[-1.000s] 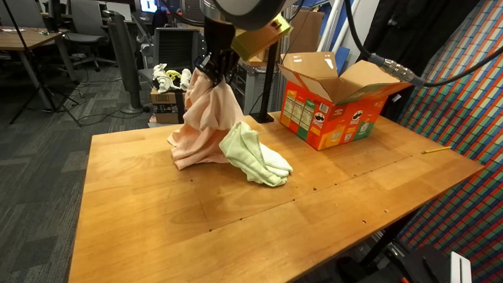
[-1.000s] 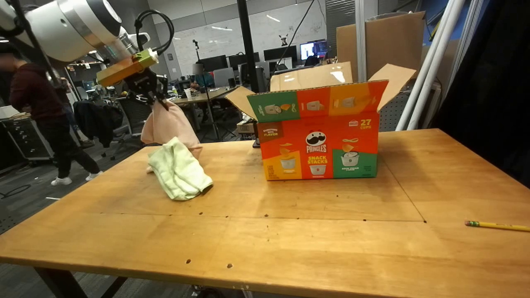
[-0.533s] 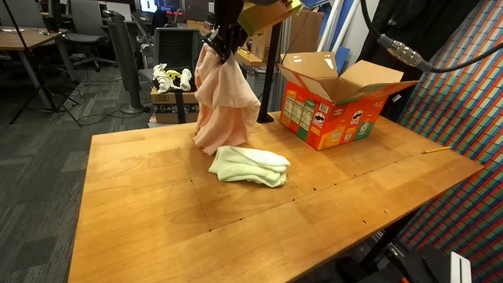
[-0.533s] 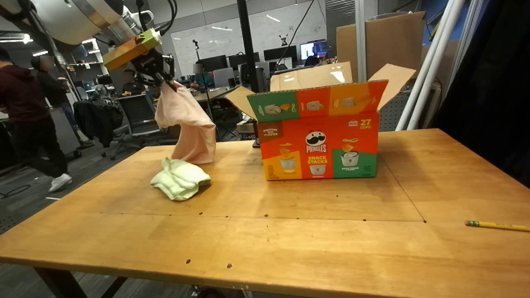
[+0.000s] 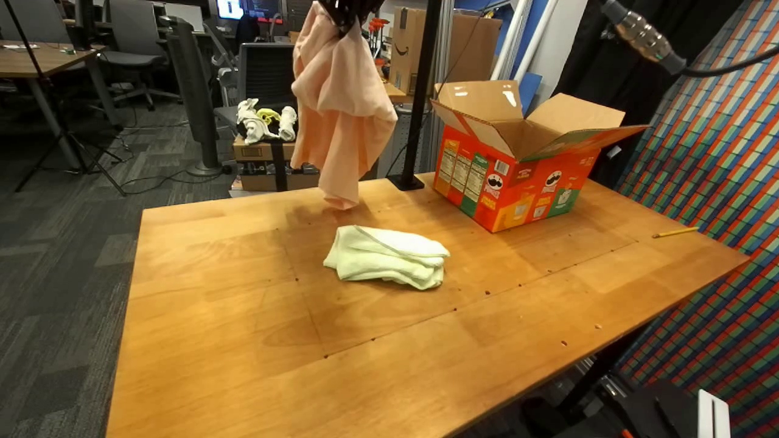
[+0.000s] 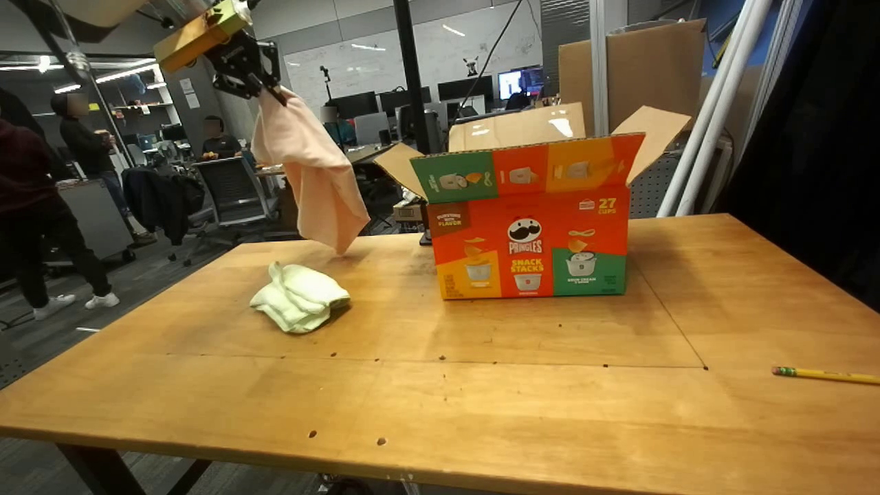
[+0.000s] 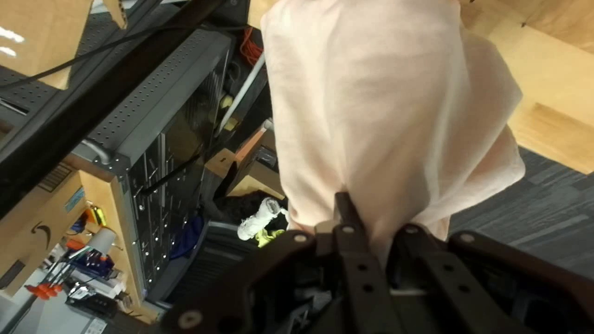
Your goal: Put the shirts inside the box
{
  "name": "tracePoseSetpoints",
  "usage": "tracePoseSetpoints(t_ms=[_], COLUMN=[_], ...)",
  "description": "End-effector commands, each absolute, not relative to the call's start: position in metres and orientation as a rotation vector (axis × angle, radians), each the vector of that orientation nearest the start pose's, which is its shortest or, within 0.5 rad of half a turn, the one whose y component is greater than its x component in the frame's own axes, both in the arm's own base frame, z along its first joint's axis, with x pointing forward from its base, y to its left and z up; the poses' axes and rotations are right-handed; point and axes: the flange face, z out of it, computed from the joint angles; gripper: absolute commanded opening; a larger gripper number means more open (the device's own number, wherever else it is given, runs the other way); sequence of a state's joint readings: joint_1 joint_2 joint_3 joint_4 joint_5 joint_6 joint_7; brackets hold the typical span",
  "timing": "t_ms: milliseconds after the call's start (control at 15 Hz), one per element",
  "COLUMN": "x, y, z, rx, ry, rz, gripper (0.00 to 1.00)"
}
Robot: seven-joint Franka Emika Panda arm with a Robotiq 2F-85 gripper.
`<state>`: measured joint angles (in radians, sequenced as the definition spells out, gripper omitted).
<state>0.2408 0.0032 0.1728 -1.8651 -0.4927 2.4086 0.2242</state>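
In an exterior view, the orange-red box [image 6: 478, 234] reads "PRINGLES" below a mustached face logo [image 6: 524, 229], "SNACK STACKS" beneath that, "27 CUPS" at upper right, "FLAVOR" at upper left and "SOUR CREAM" at lower right. Tables [image 5: 461, 174] and a barcode [image 5: 502, 166] on another side are too small to read. A brown carton [image 5: 400, 68] in the background bears a curved-arrow logo [image 5: 401, 50].

Flared flaps [image 5: 478, 102] ring the open-topped box [image 6: 529, 230].
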Motion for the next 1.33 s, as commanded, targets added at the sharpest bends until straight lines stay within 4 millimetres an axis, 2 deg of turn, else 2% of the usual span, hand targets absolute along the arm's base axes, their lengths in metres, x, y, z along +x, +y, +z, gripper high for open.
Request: tracePoseSetpoints(t_ms=[0,267,600,867,1267], x=[0.559,0.561,0.56,0.555,0.543], y=[0.224,0.206,0.175,0.138,0.071], z=[0.606,0.628,0.644,0.659,0.687], rx=[-3.134,-3.132,-3.153,-3.176,-3.188], ry=[-0.635,-0.537,-0.408,-0.249,0.062], rz=[-1.169,-1.226,-1.275,-1.301,-1.364], gripper=[0.03,0.03,0.03,0.03,0.03])
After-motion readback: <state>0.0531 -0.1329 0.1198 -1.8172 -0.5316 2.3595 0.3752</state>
